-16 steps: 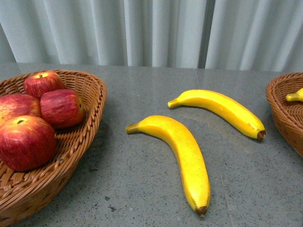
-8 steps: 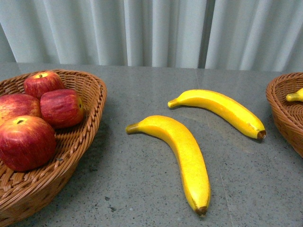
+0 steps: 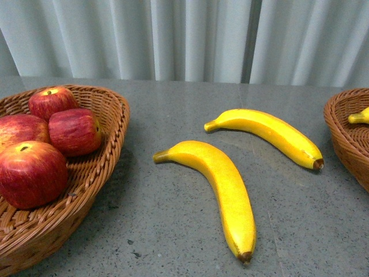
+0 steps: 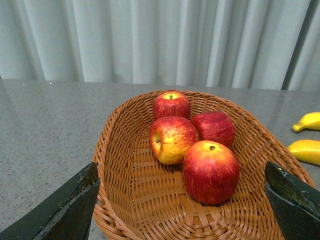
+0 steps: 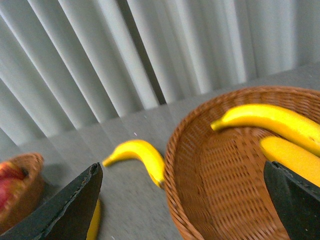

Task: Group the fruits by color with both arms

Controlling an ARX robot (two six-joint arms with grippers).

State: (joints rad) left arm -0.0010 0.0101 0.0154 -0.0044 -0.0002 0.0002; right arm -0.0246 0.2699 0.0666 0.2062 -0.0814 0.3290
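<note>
Wicker is holding the red fruit: four apples [image 3: 75, 131] are sitting in the left basket [image 3: 112, 124], exactly as half a second ago. The near banana [image 3: 222, 184] and the far banana [image 3: 268, 131] are lying apart on the grey tabletop [image 3: 173, 231] between the baskets, not moved either. The right basket [image 3: 340, 124] is carrying two more bananas [image 5: 272, 120]. The left tool [image 4: 181, 169] is hanging before the apples with fingers spread wide, gripping nothing. The right tool [image 5: 181, 169] is spread the same way before its basket.
</note>
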